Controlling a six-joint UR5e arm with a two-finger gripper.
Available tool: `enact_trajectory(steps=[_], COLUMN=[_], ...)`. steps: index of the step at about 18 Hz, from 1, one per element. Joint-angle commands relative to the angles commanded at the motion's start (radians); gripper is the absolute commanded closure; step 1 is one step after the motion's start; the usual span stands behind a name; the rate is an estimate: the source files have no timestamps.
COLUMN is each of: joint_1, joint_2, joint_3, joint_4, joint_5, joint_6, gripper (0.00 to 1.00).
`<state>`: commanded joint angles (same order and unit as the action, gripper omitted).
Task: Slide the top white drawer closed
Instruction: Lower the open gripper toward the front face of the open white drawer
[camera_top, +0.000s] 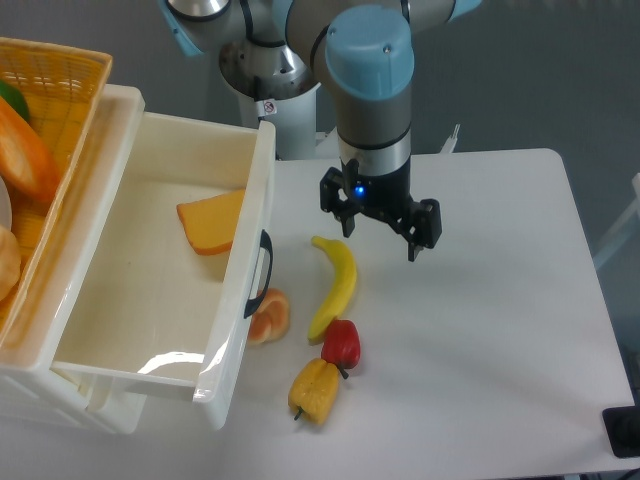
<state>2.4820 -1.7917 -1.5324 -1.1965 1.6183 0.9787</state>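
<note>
The top white drawer (238, 300) is pulled far out toward the right, and its glossy tray is open to view. Its dark curved handle (265, 262) faces right on the front wall. An orange wedge (213, 222) lies inside near the front. My gripper (380, 241) hangs above the table, to the right of the drawer front and a little beyond the handle. Its two black fingers are spread open with nothing between them, and they touch neither the drawer nor the handle.
A banana (335, 285), a red pepper (341, 343), a yellow pepper (314, 390) and a bread roll (268, 315) lie on the white table (500, 330) just right of the drawer front. A yellow wicker basket (60, 95) with food sits on the cabinet at upper left.
</note>
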Motion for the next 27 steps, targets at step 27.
enact_trajectory(steps=[27], joint_1=[-0.021], joint_2=[-0.089], joint_3=[-0.049], joint_4=[0.026], joint_5=[0.032], joint_6=[-0.216], gripper=[0.0])
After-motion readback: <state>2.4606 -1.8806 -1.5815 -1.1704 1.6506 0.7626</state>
